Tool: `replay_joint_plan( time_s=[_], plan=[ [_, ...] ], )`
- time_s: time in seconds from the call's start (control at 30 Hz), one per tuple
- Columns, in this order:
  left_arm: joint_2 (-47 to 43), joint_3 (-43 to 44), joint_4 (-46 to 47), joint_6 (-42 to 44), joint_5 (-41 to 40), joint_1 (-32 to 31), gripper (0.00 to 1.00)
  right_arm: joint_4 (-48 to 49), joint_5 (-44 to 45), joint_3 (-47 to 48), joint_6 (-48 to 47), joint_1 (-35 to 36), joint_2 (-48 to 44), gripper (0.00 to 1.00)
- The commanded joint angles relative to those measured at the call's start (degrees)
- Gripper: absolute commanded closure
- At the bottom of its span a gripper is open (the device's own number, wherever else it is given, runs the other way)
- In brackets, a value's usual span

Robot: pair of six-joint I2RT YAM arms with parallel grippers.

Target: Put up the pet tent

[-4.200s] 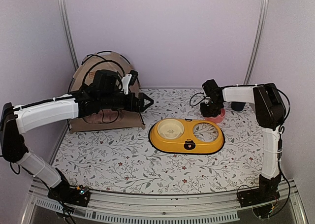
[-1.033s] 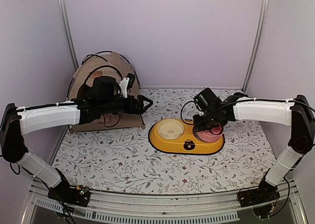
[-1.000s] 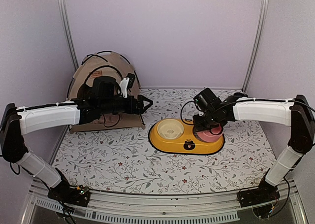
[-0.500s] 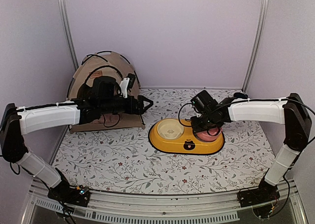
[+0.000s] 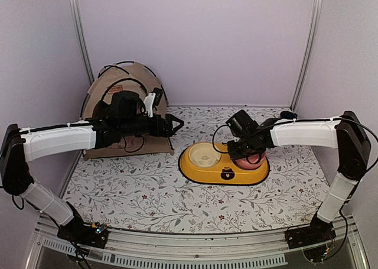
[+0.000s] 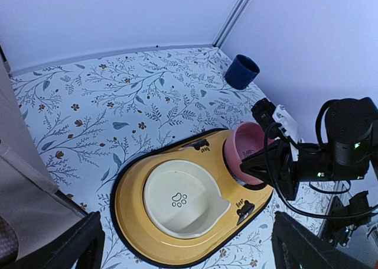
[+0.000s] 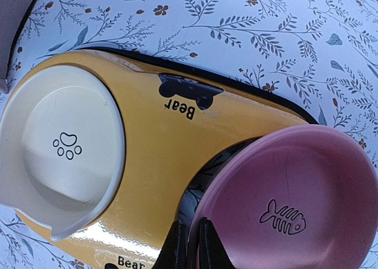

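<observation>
The pet tent (image 5: 97,103) stands at ten o'clock on the table (image 5: 147,192), with the left pincer (image 5: 176,124) hanging wide open just before it. The right pincer (image 7: 190,245) is nipped onto the rim of the pink bowl (image 7: 283,204) over the three o'clock hole of the feeder tray (image 7: 159,145); released off-centre, the bowl could catch the edge and sit crooked

Upright in the far left corner of the floral-print table cover (image 5: 147,192), backed against the pale lilac wall (image 5: 207,44): a tan-beige fabric dome tent (image 5: 134,74). Rounded crown, thin black poles looping over and just above it. Front face turned toward the near right, its middle hidden from the top view. Lower front edge flat on the cover. From the left wrist, only a slanting beige strip of the side (image 6: 20,162).
</observation>
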Motion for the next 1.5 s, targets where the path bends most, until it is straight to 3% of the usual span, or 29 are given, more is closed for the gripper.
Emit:
replay_joint_plan(
  time_s=[0.0,0.5,0.6,0.7,0.8,0.93,1.03,1.13,1.23,1.47],
  plan=[
    [0.49,1.46,-0.13,0.13,0.38,0.80,0.01,3.30,-0.20,1.53,-0.70,0.01,2.22,1.00],
    [0.82,1.42,-0.03,-0.25,1.14,0.77,0.01,3.65,-1.09,1.53,0.00,-0.04,3.85,0.98],
    [0.68,1.25,-0.04,-0.25,1.15,0.83,0.01,1.75,-0.36,1.53,0.49,-0.08,3.04,0.84],
    [0.87,1.26,0.05,-0.25,1.24,0.77,0.01,0.60,-0.22,1.53,0.91,-0.07,0.95,0.58],
    [1.13,1.25,0.30,-0.46,1.47,0.77,0.01,0.20,-0.31,1.38,1.05,-0.07,-1.58,0.39],
    [1.21,1.17,0.82,-0.86,1.67,0.68,0.01,0.22,-0.70,1.15,0.89,-0.01,-3.61,0.27],
    [1.19,0.97,1.01,-1.12,1.73,0.68,0.01,0.86,-0.64,0.78,0.75,-0.35,-3.37,0.27],
    [1.15,0.81,1.03,-1.13,1.68,0.73,0.01,1.14,-1.37,1.00,1.41,-2.34,-2.04,0.41],
    [0.89,0.67,0.78,-1.09,1.56,0.70,0.01,2.33,-3.75,0.46,2.29,-4.95,-0.54,0.48],
    [0.09,0.20,0.14,-0.72,0.85,0.68,0.01,4.54,-7.18,-1.20,2.46,-7.94,4.58,0.47]
  ],
)
